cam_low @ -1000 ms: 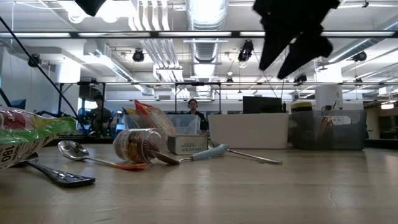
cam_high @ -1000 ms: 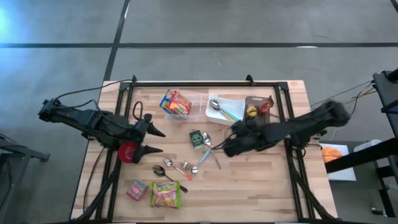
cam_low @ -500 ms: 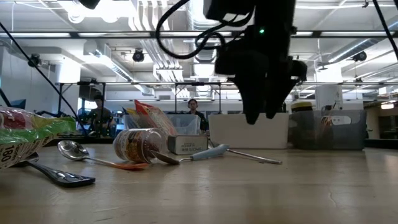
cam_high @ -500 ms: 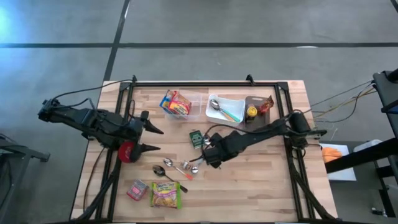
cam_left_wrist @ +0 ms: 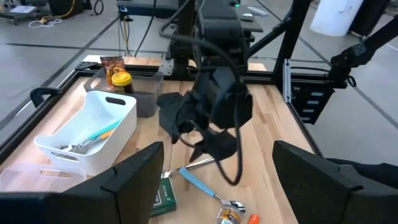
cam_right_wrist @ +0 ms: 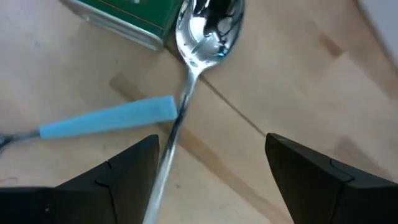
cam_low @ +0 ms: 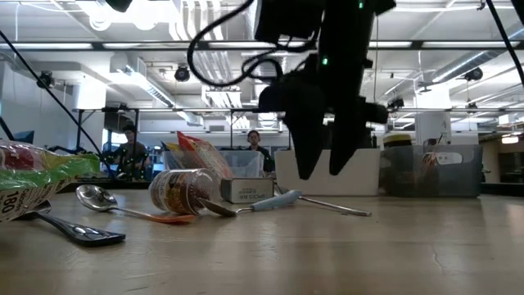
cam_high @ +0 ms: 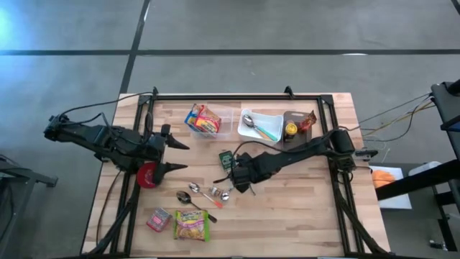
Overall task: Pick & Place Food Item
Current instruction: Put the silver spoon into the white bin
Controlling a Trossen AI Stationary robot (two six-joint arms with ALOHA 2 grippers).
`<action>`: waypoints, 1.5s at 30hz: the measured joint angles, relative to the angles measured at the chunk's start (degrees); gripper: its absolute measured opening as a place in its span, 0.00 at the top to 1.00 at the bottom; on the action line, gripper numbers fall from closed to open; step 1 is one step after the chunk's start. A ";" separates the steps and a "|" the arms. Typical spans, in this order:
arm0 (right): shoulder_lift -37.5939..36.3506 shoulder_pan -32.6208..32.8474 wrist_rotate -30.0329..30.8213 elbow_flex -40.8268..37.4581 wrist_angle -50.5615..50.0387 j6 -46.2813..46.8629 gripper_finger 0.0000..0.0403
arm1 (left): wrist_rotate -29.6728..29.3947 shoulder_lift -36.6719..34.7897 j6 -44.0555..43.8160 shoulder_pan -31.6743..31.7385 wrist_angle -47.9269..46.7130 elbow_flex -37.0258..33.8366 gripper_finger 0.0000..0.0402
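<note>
My right gripper (cam_high: 239,180) hangs open, fingers pointing down, just above two crossed spoons: a silver spoon (cam_right_wrist: 186,93) and a blue-handled one (cam_right_wrist: 109,119). A green box (cam_high: 227,160) lies flat beside the silver spoon's bowl. In the low view the right gripper's (cam_low: 322,168) fingertips are clear of the table. A small jar (cam_low: 184,190) lies on its side nearer the front. A noodle packet (cam_high: 191,224) and a small packet (cam_high: 158,219) lie near the front edge. My left gripper (cam_high: 185,158) waits open above the table's left side.
At the back stand a clear bin with a snack packet (cam_high: 203,119), a white bin (cam_high: 273,117) with spoons, and a dark bin with a yellow-lidded jar (cam_high: 291,129). A red round thing (cam_high: 147,175) sits under my left arm. More spoons (cam_high: 192,196) lie near the jar.
My right gripper has swung toward the table's left and come down, tipping its fingers more steeply downward, until it hangs low over the crossed spoons. Its fingers have stayed open. Nothing on the table has moved.
</note>
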 joint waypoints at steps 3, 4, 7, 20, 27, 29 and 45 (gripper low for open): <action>0.19 0.11 -1.21 -2.12 3.87 0.14 0.28 | -0.19 0.00 1.02 0.00 0.04 0.00 0.24; 0.15 0.17 -1.42 -2.88 5.48 0.22 0.28 | -0.18 0.00 1.29 -0.02 0.04 0.00 0.24; 0.15 0.19 -1.76 -5.14 8.53 0.50 0.31 | -0.19 0.00 1.31 -0.02 0.04 0.00 0.24; -0.12 0.33 -1.68 -9.37 13.94 0.49 0.73 | -0.19 0.00 1.45 -0.02 0.07 0.00 0.24; -0.12 0.33 -1.50 -9.72 14.43 -1.20 0.95 | -0.19 0.00 1.45 -0.02 0.07 0.00 0.24; -0.12 0.33 -1.46 -9.90 14.53 -0.89 0.95 | -0.16 0.00 1.45 -0.02 0.02 0.00 0.24; -1.78 3.08 1.50 -8.05 3.22 3.81 0.97 | -0.16 0.00 2.94 -0.02 -0.01 0.00 0.24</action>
